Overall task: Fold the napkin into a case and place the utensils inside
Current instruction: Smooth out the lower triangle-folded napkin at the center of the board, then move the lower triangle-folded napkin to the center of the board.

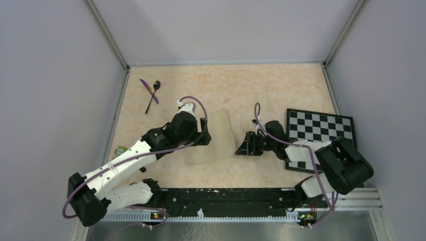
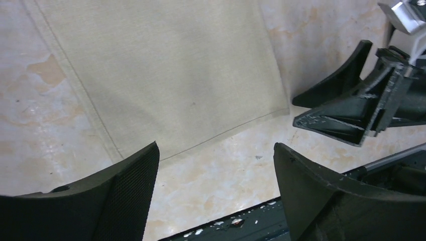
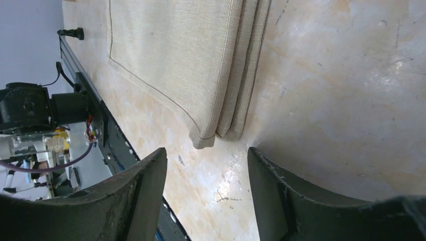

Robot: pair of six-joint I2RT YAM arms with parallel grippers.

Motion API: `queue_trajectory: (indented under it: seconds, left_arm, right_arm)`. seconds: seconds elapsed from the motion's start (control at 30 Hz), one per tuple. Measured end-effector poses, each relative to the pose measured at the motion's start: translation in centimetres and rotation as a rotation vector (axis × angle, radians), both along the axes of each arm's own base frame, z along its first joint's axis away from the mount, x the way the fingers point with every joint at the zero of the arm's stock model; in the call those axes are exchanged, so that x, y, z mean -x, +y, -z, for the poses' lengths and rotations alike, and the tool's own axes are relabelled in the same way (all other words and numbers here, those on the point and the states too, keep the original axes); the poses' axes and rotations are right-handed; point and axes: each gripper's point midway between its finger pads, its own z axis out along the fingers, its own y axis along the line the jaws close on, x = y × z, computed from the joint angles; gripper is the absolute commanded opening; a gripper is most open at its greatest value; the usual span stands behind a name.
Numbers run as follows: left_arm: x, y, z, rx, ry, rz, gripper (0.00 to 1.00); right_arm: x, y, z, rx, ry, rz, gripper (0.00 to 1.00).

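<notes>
The napkin lies folded into a rough beige square between my two grippers. In the right wrist view the napkin shows several stacked layers along its right edge. The left gripper is at its left side; in its own view the left gripper hangs open over the napkin near a corner, nothing between the fingers. My right gripper is open just off the napkin's near right corner, and the right gripper holds nothing. A black spoon and a purple knife lie crossed at the far left.
A black-and-white checkerboard lies at the right, partly under the right arm. The black base rail runs along the near edge. A small green thing sits by the left wall. Walls close in the table on three sides.
</notes>
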Motion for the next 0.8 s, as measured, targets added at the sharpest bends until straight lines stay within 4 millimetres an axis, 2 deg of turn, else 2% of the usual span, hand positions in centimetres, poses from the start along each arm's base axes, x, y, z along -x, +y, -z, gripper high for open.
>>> queue_trajectory:
  seconds: [0.17, 0.23, 0.37, 0.43, 0.6, 0.8]
  left_arm:
    - [-0.9, 1.4, 0.8, -0.003, 0.031, -0.016, 0.94]
    - [-1.2, 1.6, 1.0, -0.003, 0.037, -0.017, 0.94]
    - [-1.9, 2.2, 1.5, -0.006, 0.063, -0.023, 0.95]
    - [-2.4, 2.3, 1.6, -0.004, 0.075, -0.025, 0.95]
    - [-4.0, 2.1, 0.9, 0.021, 0.075, -0.021, 0.95]
    - [-5.5, 2.4, 0.8, 0.096, 0.089, -0.03, 0.95]
  right_arm:
    - [0.1, 0.2, -0.2, -0.012, 0.002, -0.009, 0.61]
    - [0.1, 0.2, -0.1, -0.01, 0.003, -0.009, 0.56]
    - [-0.8, 0.9, 0.4, 0.015, 0.002, -0.009, 0.37]
    - [-1.1, 1.2, 0.8, 0.024, 0.003, -0.009, 0.24]
    - [-1.2, 1.3, 1.8, 0.054, 0.018, -0.006, 0.0]
    - [-1.8, 0.6, 2.2, 0.102, 0.058, 0.017, 0.0]
